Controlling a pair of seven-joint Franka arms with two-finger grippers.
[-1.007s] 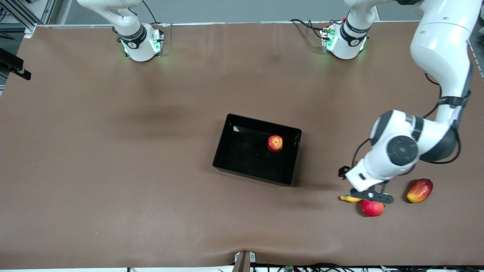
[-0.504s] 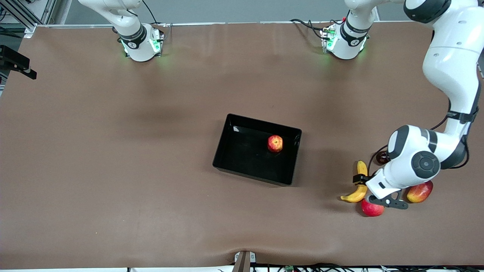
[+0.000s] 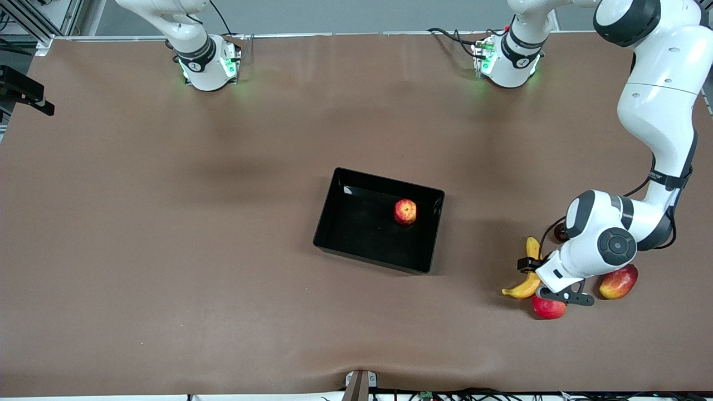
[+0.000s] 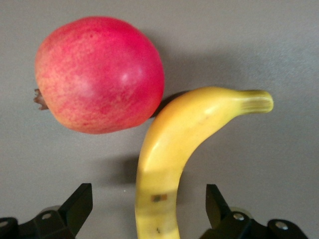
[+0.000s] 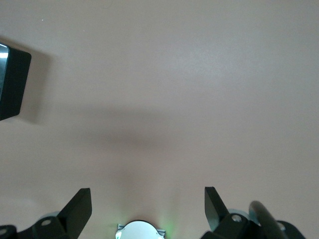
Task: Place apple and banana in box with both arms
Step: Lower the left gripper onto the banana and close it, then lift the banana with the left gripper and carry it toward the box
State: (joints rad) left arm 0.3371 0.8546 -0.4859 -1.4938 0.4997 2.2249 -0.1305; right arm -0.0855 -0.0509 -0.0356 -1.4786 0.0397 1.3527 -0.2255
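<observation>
Left wrist view: banana lies between the left gripper's spread, unclenched fingers.

Even, bright overhead light covers my brown desk, leaving soft, blurry shadows under my arms. A white glint sits in one corner of the glossy black box. Up close, the banana looks sharp, casting a faint shadow beside it.
</observation>
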